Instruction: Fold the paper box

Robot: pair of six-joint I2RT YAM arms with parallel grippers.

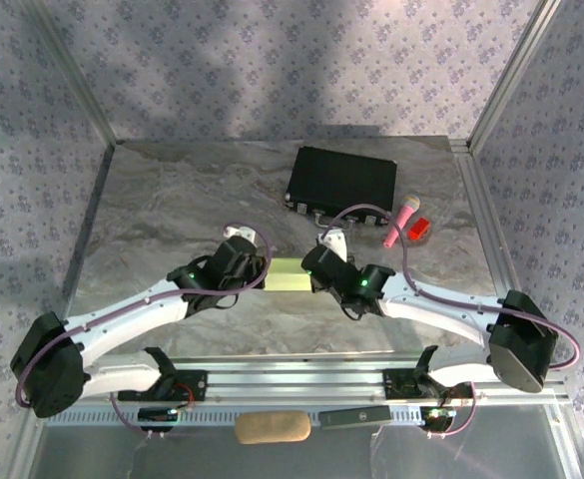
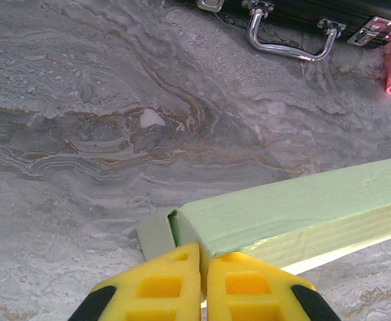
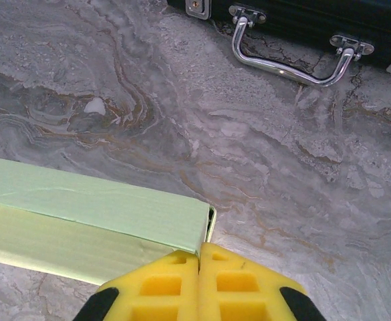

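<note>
Hidden: from above, both wrists cover the ends of the paper box (image 1: 290, 273); only its middle strip shows between them. The left wrist view cuts the box off at the right frame edge, the right wrist view at the left.

Left tool (image 2: 202, 271): yellow pads pressed together, tips against the box's end corner. Can't tell if any card is nipped between them.

Right tool (image 3: 200, 267): pads also together, tips at the opposite end corner. Can't read whether it has hold of any card.

Around: black case (image 1: 343, 180) well ahead of both tools, metal handle (image 3: 279, 70) facing them. Pink cylinder (image 1: 403, 220) and a small red item (image 1: 418, 230) sit ahead-right of the right tool; what the red item is stays unclear.

Box: pale green, long closed rectangular form, raised above the marbled desk (image 1: 172, 220). A small flap (image 2: 156, 233) sticks out just left of the left tool's tips. There's a thin gap at the end by the right tool.
</note>
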